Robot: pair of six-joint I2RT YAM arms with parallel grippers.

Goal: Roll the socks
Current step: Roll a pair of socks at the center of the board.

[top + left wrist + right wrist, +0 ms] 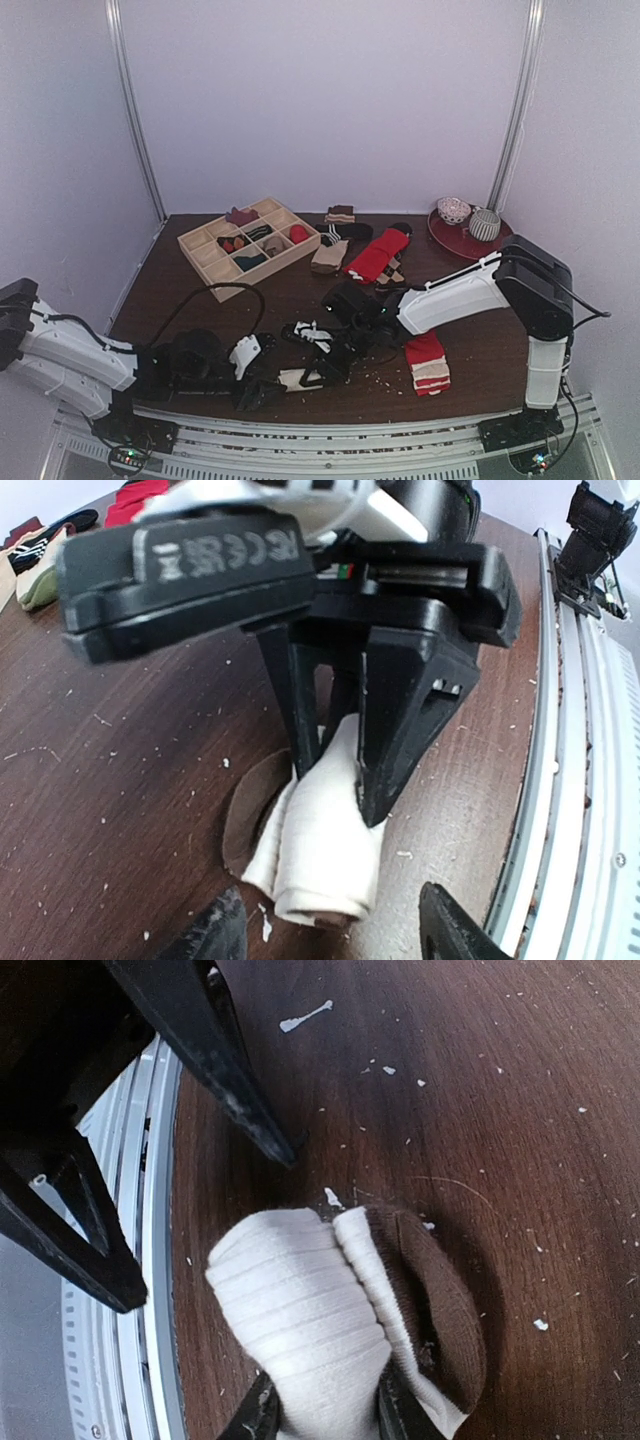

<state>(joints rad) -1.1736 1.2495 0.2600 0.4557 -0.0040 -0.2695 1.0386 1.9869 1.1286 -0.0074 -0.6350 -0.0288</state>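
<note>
A cream sock [300,379], rolled up with its brown band [440,1300] folded beside it, lies near the table's front edge. My right gripper [328,1415] is shut on one end of the roll [300,1310], and its black fingers [400,710] pinch the fabric from above. My left gripper [330,935] is open, its fingertips standing either side of the roll's [325,850] other end without touching it. The red sock with a white-striped end [428,362] lies folded on the table to the right, beneath the right arm.
A wooden divided box [205,250] holding sock rolls stands at the back left. Several loose socks, including a red one [380,255], lie behind the arms. A red plate [445,238] with bowls sits at the back right. A metal rail [590,780] borders the near edge.
</note>
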